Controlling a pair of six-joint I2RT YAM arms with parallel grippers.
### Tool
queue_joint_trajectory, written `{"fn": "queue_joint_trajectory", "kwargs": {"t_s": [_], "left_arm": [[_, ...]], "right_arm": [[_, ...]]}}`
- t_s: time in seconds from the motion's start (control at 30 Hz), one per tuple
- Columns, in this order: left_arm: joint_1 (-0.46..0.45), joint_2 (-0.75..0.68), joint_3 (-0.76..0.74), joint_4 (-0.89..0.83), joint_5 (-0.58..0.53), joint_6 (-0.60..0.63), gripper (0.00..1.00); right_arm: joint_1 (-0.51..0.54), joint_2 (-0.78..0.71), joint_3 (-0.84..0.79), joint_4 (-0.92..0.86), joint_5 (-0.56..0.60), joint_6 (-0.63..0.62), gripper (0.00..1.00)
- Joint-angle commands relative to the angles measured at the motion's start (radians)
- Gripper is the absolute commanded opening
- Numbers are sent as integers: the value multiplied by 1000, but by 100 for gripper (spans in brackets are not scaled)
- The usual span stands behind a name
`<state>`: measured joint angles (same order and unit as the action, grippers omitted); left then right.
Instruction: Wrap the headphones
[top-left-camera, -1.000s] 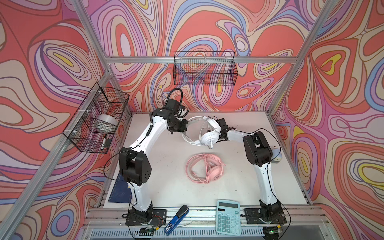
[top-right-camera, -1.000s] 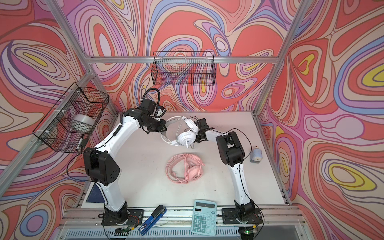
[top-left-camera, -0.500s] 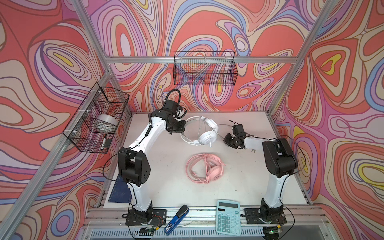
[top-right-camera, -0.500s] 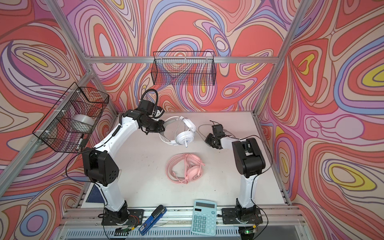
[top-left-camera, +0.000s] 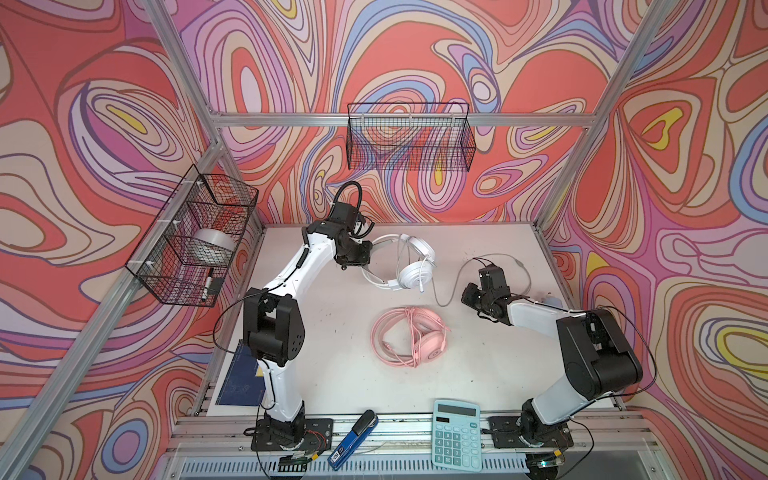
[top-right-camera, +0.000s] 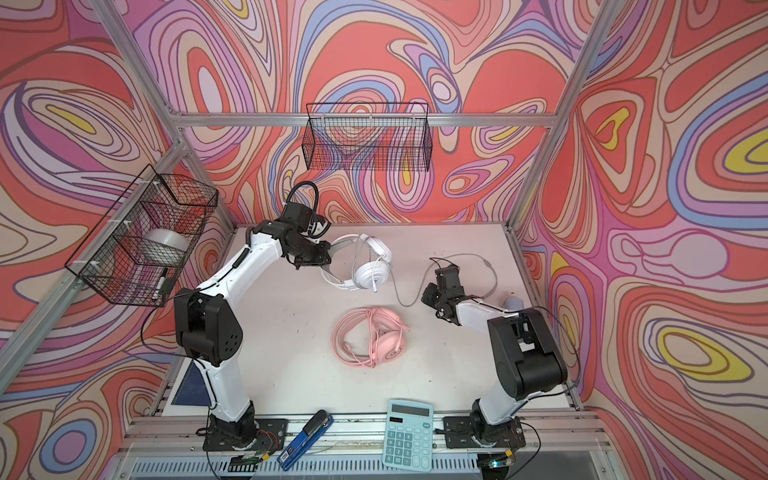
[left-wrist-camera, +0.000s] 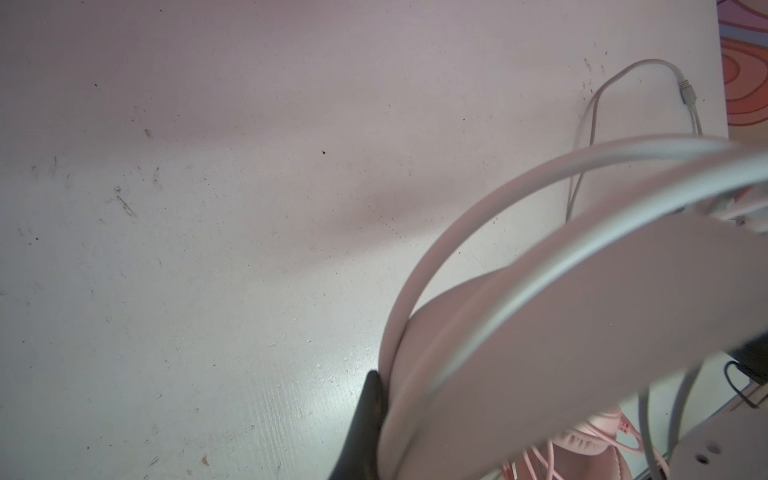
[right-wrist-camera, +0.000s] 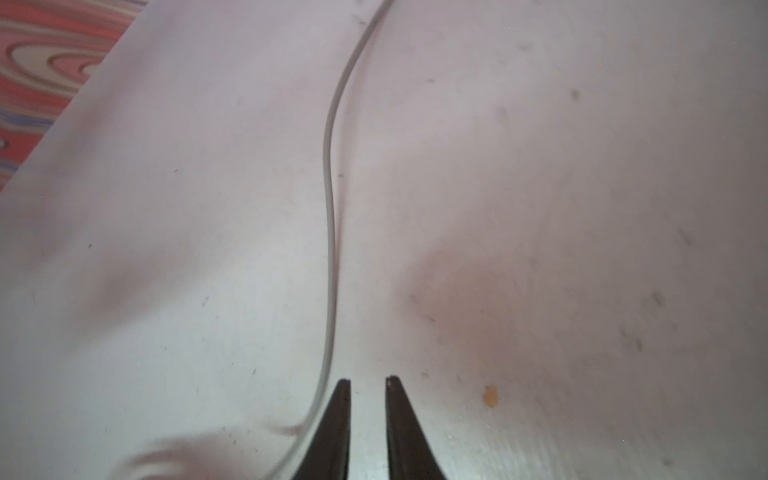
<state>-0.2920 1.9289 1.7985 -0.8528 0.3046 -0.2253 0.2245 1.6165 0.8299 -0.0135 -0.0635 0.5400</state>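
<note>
We have the pink headset wrapped. Our left gripper grips the white headset; our right gripper gapes narrowly, empty, grey cord loose.

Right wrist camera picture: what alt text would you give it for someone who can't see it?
The right gripper, two dark pointed fingers slightly apart with nothing between them, hangs over a scuffed white table. A thin grey cord snakes across the table and passes close beside one finger; a strip of swirly red wall shows in a corner.
</note>
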Motion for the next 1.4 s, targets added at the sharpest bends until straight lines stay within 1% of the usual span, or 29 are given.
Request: {"fn": "queue_joint_trajectory", "kwargs": {"t_s": [0.0, 0.07, 0.13, 0.17, 0.2, 0.23, 0.27, 0.3, 0.4, 0.43, 0.53, 0.6, 0.67, 0.77, 0.83, 0.9, 0.97, 1.03, 1.1, 1.17, 1.27, 1.37], "left_arm": [[12, 10, 59, 32, 22, -29, 0], [14, 18, 71, 33, 22, -31, 0], [16, 27, 90, 29, 23, -40, 0], [17, 30, 99, 29, 28, -42, 0], [17, 33, 107, 31, 30, -44, 0], [17, 36, 117, 32, 30, -46, 0], [19, 40, 131, 29, 27, -47, 0], [19, 46, 146, 21, 23, -48, 0], [22, 60, 188, -1, 22, -48, 0], [22, 61, 191, -2, 21, -46, 0], [26, 61, 191, -10, 16, -42, 0], [26, 57, 181, -13, 20, -42, 0], [25, 53, 166, -8, 20, -38, 0], [28, 57, 159, -15, 16, -36, 0], [27, 62, 160, -18, 24, -33, 0], [27, 67, 162, -19, 24, -28, 0], [28, 73, 167, -23, 20, -29, 0], [28, 79, 167, -22, 29, -31, 0], [28, 85, 168, -19, 32, -31, 0], [29, 90, 167, -20, 31, -34, 0], [28, 93, 162, -19, 40, -36, 0], [28, 94, 159, -22, 31, -31, 0]], "right_arm": [[0, -41, 118, -94, -35, -369, 27], [-3, -44, 167, -152, -40, -531, 30], [-4, -43, 203, -200, -67, -730, 33], [-5, -39, 219, -227, -83, -819, 36], [-5, -30, 240, -271, -102, -943, 40], [-5, -19, 263, -311, -104, -1034, 43], [-5, -1, 292, -348, -79, -1106, 47], [-9, 23, 325, -376, -49, -1169, 49], [-55, 122, 466, -472, -22, -1270, 50], [-72, 148, 527, -510, -26, -1276, 51], [-133, 309, 745, -663, -94, -1280, 52], [-144, 410, 875, -756, -78, -1328, 52], [-145, 499, 971, -805, -63, -1359, 53], [-152, 607, 1095, -817, -83, -1350, 54], [-158, 662, 1166, -785, -110, -1295, 57], [-170, 716, 1247, -770, -177, -1223, 58], [-179, 751, 1292, -728, -229, -1145, 61], [-184, 783, 1326, -680, -266, -1064, 64], [-187, 819, 1359, -643, -292, -993, 64], [-188, 859, 1391, -603, -289, -902, 67], [-188, 916, 1444, -577, -271, -804, 67], [-187, 968, 1486, -574, -249, -736, 65]]}}
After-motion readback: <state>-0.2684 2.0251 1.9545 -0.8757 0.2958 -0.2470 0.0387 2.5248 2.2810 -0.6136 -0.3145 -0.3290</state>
